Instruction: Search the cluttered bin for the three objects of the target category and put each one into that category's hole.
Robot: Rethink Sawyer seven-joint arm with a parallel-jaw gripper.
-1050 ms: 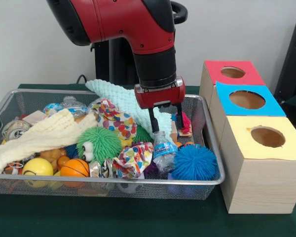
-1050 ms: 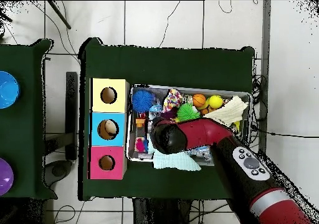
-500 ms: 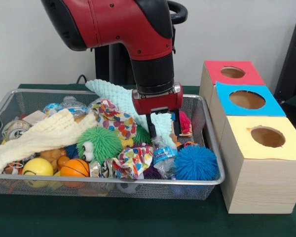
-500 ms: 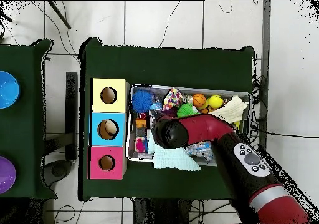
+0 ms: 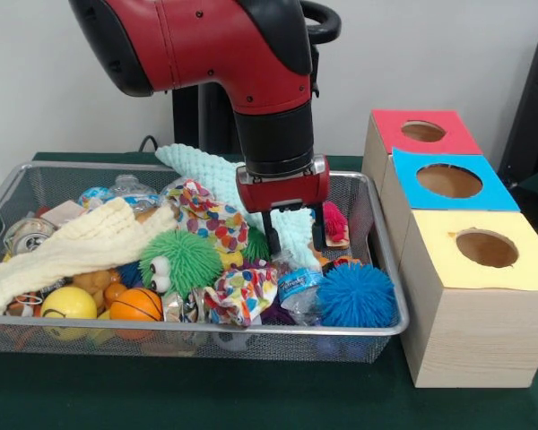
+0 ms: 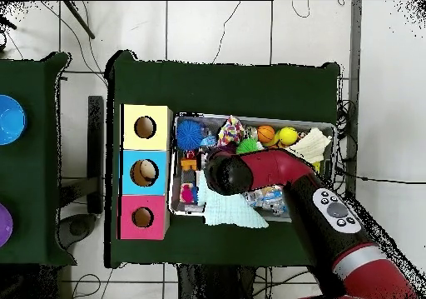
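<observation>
I am seeing the gripper (image 5: pixel 291 235) hanging with its fingers spread and empty, in the wire bin (image 5: pixel 387 269) just above the small water bottle (image 5: pixel 297 288). The bottle is lying near the bin's front right, between the blue spiky ball (image 5: pixel 356 295) and the patterned cloth (image 5: pixel 245 288) (mint knit cloth (image 5: pixel 217 176) behind). The three boxes (image 5: pixel 478 305) are standing right of the bin.

Off to the side in the overhead view there's a second green table (image 6: pixel 29 158) with a blue bowl (image 6: pixel 8 119) and a purple bowl (image 6: pixel 3 226) sitting on it, well apart. The floor (image 6: pixel 216 33) is pale tile with some black cables (image 6: pixel 225 25) trailing across it.
</observation>
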